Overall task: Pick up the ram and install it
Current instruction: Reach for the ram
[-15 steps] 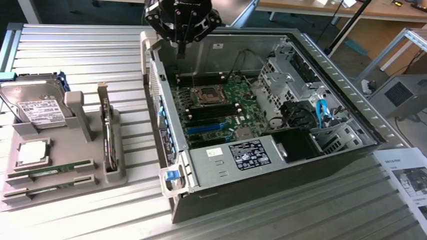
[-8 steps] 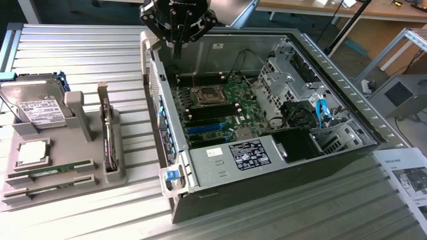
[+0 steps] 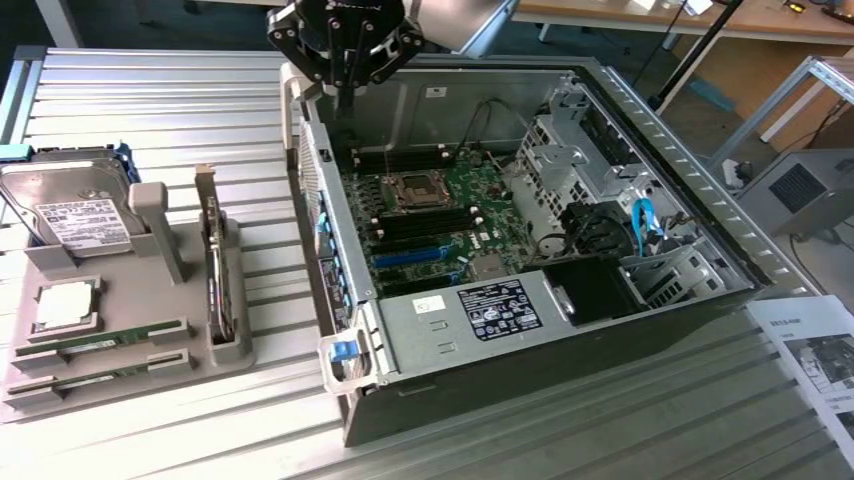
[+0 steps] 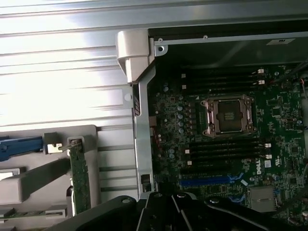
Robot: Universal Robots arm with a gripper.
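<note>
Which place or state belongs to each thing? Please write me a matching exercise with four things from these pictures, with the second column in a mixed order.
Things:
1. ram sticks
2. expansion card
3. CPU socket
4. gripper

Places or states:
A. on the motherboard, inside the case
B. over a corner of the open case
C. side by side in the grey tray
D. standing on edge in the grey tray

Pairs: 1-C, 2-D, 3-A, 4-B.
</note>
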